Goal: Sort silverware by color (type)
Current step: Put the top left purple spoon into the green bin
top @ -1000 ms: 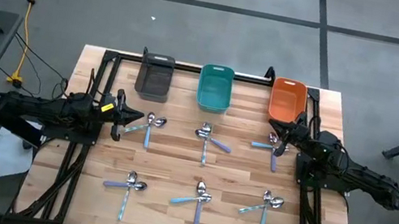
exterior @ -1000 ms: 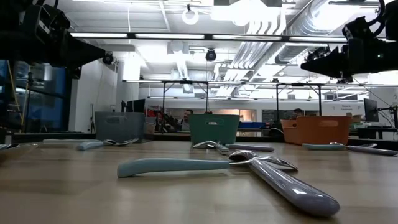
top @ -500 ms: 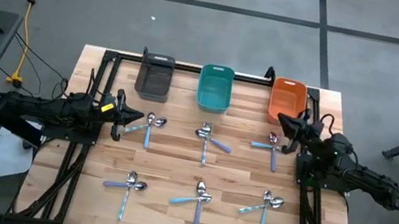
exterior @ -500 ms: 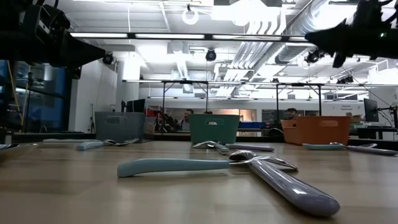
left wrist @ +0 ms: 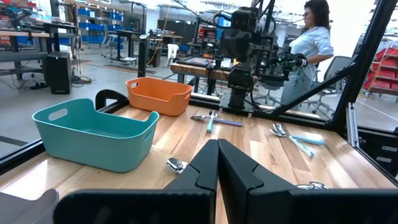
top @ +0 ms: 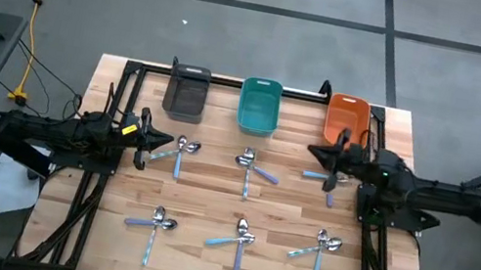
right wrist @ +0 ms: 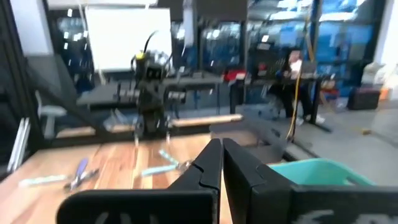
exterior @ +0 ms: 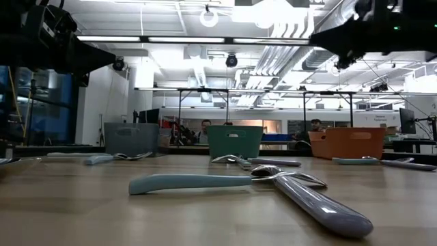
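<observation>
Spoons with shiny bowls and pastel handles lie flat in crossed pairs on the wooden table: a far row (top: 180, 150), (top: 250, 167), (top: 327, 177) and a near row (top: 155, 223), (top: 238, 237), (top: 320, 246). My left gripper (top: 159, 147) is shut and hovers at the table's left, just beside the far-left pair. Its closed fingers (left wrist: 217, 152) point across the table. My right gripper (top: 311, 150) is shut too (right wrist: 222, 152). It hangs high above the table (exterior: 315, 37), over the far-right pair, pointing toward the table's left.
Three bins stand along the far edge: dark grey (top: 187, 91), teal (top: 259, 105) and orange (top: 346, 119). A black frame (top: 230, 81) borders the table. A person (left wrist: 311, 43) stands beyond the table's right side. Bare wood lies between the two spoon rows.
My right gripper has risen and swung from beside the orange bin toward the table's left, and the arm now stretches level. It has stayed shut. The spoons have not moved.
</observation>
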